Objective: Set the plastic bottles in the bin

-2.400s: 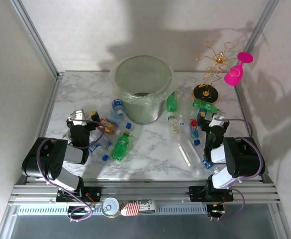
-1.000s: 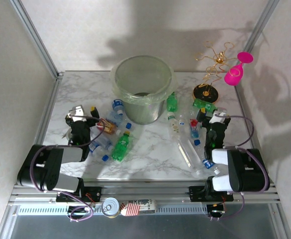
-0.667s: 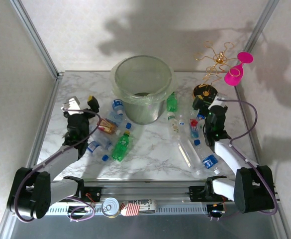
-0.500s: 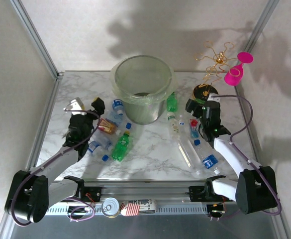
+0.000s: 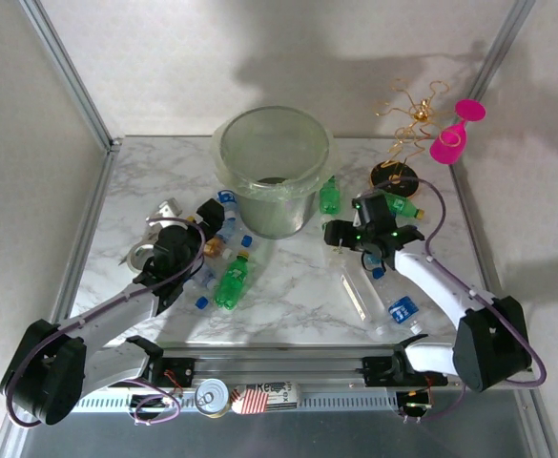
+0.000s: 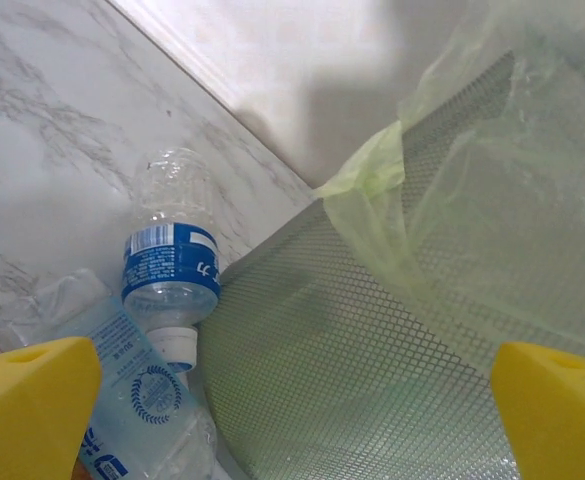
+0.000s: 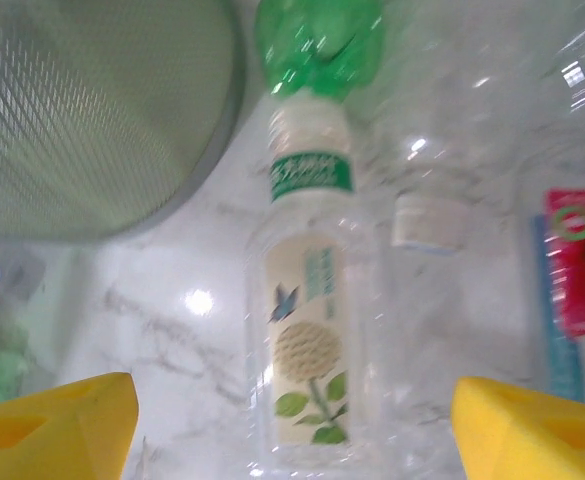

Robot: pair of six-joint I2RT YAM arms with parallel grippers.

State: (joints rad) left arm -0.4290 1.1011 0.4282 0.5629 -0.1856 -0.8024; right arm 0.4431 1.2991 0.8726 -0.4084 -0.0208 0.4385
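Bin: the large round translucent grey-green bucket (image 5: 275,167) lined with a clear bag is seen just beyond the left gripper (image 6: 292,410) and up-left of the right gripper (image 7: 294,420).
Worktop: white marbled surface (image 5: 288,286), strewn with bottles on both sides of the bin.
Right target: a clear bottle with a flower label (image 7: 309,355) lies lengthwise between the yellow right fingers (image 7: 57,420), which stand apart with nothing grasped.
Left target: a clear bottle with a blue label (image 6: 171,265) lies ahead of the left fingers (image 6: 32,400), spread wide, empty.
Advice: the right fingers should be lowered astride the flower-labelled body, then closed gently at mid-length, since thin plastic is judged likely to slip.
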